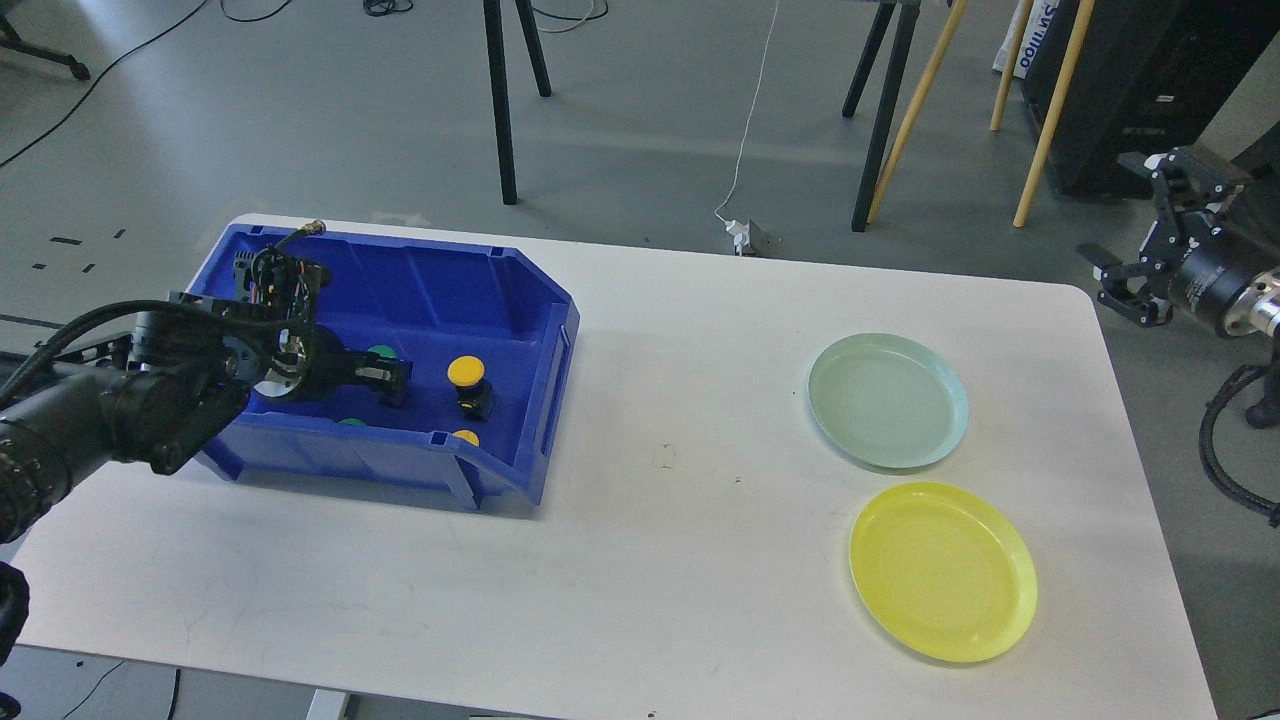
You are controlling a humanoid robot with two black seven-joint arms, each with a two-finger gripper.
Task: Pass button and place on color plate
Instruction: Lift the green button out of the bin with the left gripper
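A white surface carries a blue plastic bin on its left half and two plates on its right half. The bin sits at an angle, its lower front wall facing the near edge of the surface.

The left arm comes in from the left edge and reaches down into the bin. Its left tool is deep inside, with the fingers set around a green button whose round cap shows just above them; the fingers look pressed against the button's dark body, though the dark parts blend together (the grip itself is hard to make out).

Just to the right of it, apart from the tool, a yellow button stands upright on its black base on the bin floor. Nearer the front wall, a second green cap and a second yellow cap peek over the wall's edge, mostly hidden by it.

On the right half of the surface, a pale green plate lies farther back and a yellow plate lies nearer, the two just beside each other without touching. Both are bare.

The right arm is off the surface at the right edge of the view, over the grey floor. Its right tool points left, and its fingers are spread wide open.
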